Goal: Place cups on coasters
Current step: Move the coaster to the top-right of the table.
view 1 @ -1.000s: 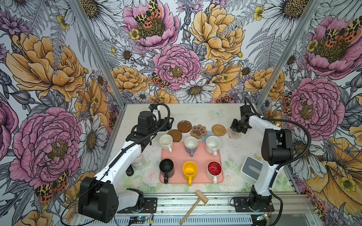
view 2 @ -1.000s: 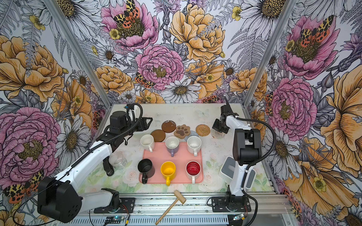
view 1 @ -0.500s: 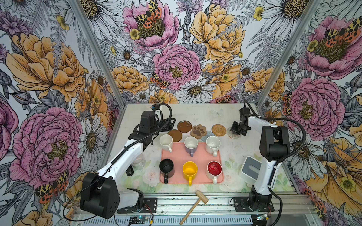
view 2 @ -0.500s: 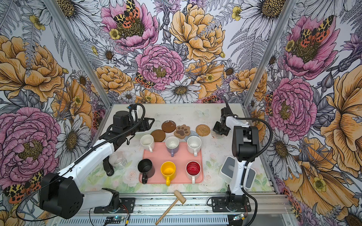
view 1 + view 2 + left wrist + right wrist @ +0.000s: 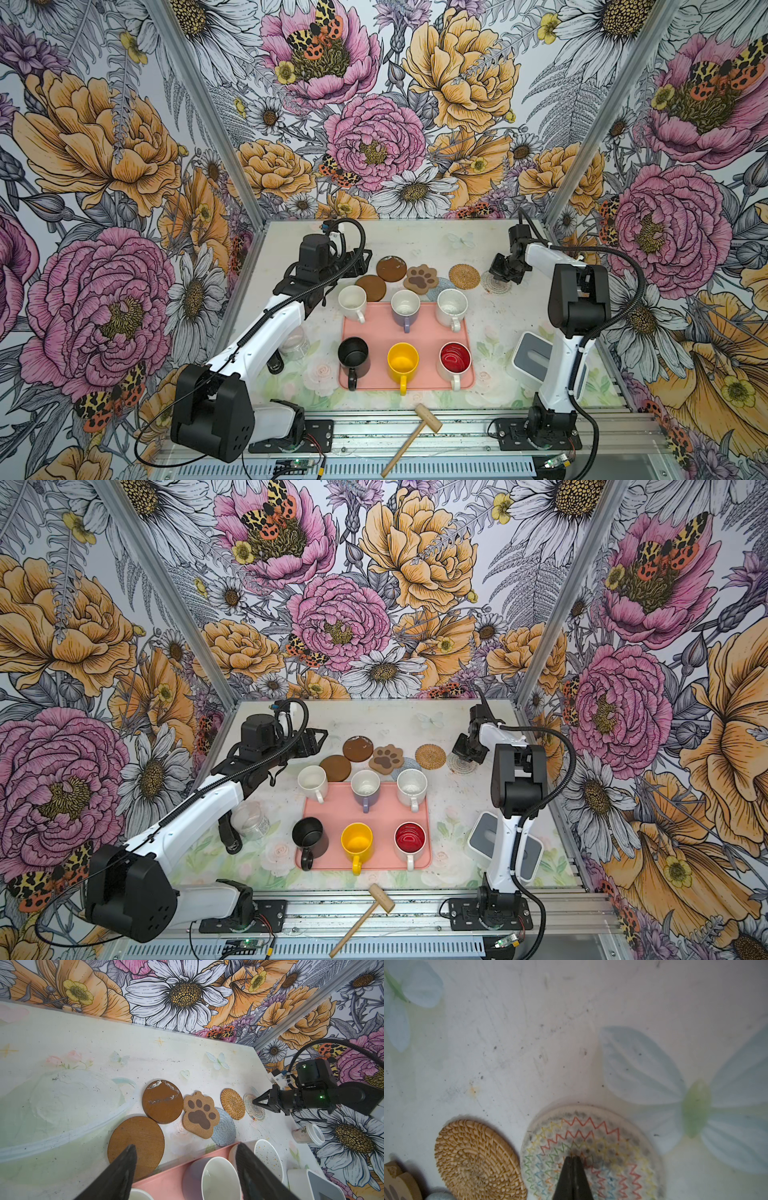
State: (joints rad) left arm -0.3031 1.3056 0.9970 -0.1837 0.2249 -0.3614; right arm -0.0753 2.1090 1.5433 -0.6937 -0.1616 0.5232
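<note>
Six cups stand by the pink tray (image 5: 428,332): a white one (image 5: 352,300) over its back left corner, lavender (image 5: 405,305), speckled white (image 5: 451,303), black (image 5: 353,355), yellow (image 5: 402,361) and red-inside (image 5: 455,359). Behind them lie the coasters: two brown discs (image 5: 391,268) (image 5: 371,287), a paw (image 5: 421,278), grey-blue (image 5: 444,286) part under the paw, tan woven (image 5: 464,276) and pale woven (image 5: 496,286). My left gripper (image 5: 185,1145) hangs open above the nearer brown disc (image 5: 136,1144) and the tray's back edge. My right gripper (image 5: 573,1157) is shut, tips touching the pale woven coaster (image 5: 608,1140).
A wooden mallet (image 5: 415,432) lies at the front edge. A clear jar (image 5: 294,343) stands under my left arm. A white box (image 5: 532,359) sits by the right arm's base, with a small lidded paper cup (image 5: 307,1134) beyond it. Flowered walls close three sides.
My left arm has edged slightly right, toward the coasters. The right arm's elbow has drawn in a little while its shut tips stayed on the pale coaster.
</note>
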